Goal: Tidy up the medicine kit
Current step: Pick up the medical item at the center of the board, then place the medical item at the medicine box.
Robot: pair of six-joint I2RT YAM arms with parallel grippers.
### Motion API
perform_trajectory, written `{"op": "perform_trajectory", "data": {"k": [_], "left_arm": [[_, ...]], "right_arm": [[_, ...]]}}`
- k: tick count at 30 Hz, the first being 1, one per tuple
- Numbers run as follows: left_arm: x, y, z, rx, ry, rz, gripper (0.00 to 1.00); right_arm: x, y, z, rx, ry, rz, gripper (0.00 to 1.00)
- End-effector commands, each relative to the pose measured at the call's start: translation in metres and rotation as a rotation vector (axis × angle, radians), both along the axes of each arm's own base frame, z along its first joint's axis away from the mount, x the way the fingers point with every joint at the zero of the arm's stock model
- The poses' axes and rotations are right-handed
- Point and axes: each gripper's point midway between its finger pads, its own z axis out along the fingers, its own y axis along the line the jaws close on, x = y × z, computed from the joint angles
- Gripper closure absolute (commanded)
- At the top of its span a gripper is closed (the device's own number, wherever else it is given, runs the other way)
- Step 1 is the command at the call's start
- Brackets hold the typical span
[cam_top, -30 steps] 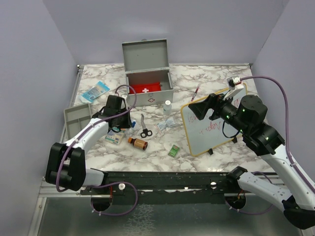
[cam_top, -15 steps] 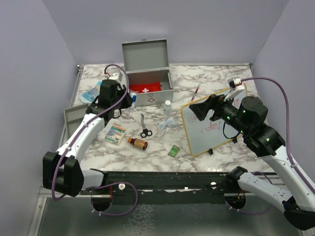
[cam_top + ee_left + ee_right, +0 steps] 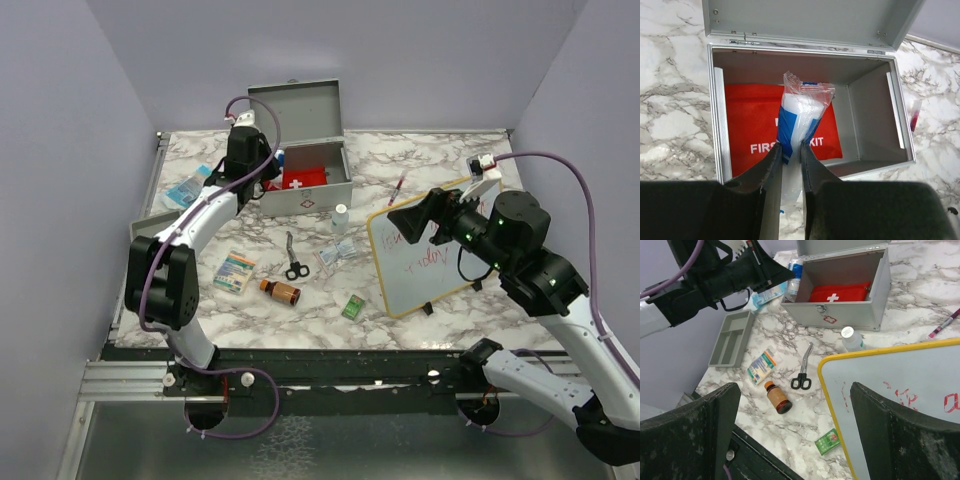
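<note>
At the table's back middle, the grey metal medicine kit (image 3: 318,198) stands with its hinged lid raised. Inside lies a red fabric pouch (image 3: 747,125) lettered "FIRS… KIT". Over the opening, the left gripper (image 3: 790,152) pinches a clear, blue-printed plastic packet (image 3: 802,112). The right gripper (image 3: 400,222) gapes wide above the whiteboard (image 3: 440,270), whose red scrawl is unreadable.

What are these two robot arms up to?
They are packing a medicine kit. The left gripper is shut on a blue-and-white packet and holds it over the open kit, where a red first-aid pouch already lies. The right gripper hangs open near the whiteboard, holding nothing. Scissors, a brown bottle and a box lie out on the table.
</note>
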Motion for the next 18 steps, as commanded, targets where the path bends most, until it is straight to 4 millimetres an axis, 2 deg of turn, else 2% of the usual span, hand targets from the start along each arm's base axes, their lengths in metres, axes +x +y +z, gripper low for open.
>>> {"op": "perform_trajectory", "data": {"k": [1,7,11,15,18], "left_arm": [[0.029,0.001,0.005,0.003,-0.035,0.060,0.82],[0.046,0.005,-0.019,0.010,-0.008,0.116,0.81],[0.049,0.007,-0.035,0.027,0.023,0.129,0.79],[0.052,0.007,-0.039,0.032,0.027,0.128,0.66],[0.053,0.008,-0.033,0.037,0.029,0.132,0.60]], "right_arm": [[0.004,-0.012,-0.004,-0.022,0.060,-0.081,0.03],[0.005,-0.013,-0.005,-0.026,0.077,-0.096,0.03],[0.004,-0.011,-0.004,-0.041,0.099,-0.084,0.03],[0.005,-0.014,-0.006,-0.060,0.114,-0.099,0.04],[0.005,-0.015,-0.001,-0.060,0.111,-0.103,0.04]]}}
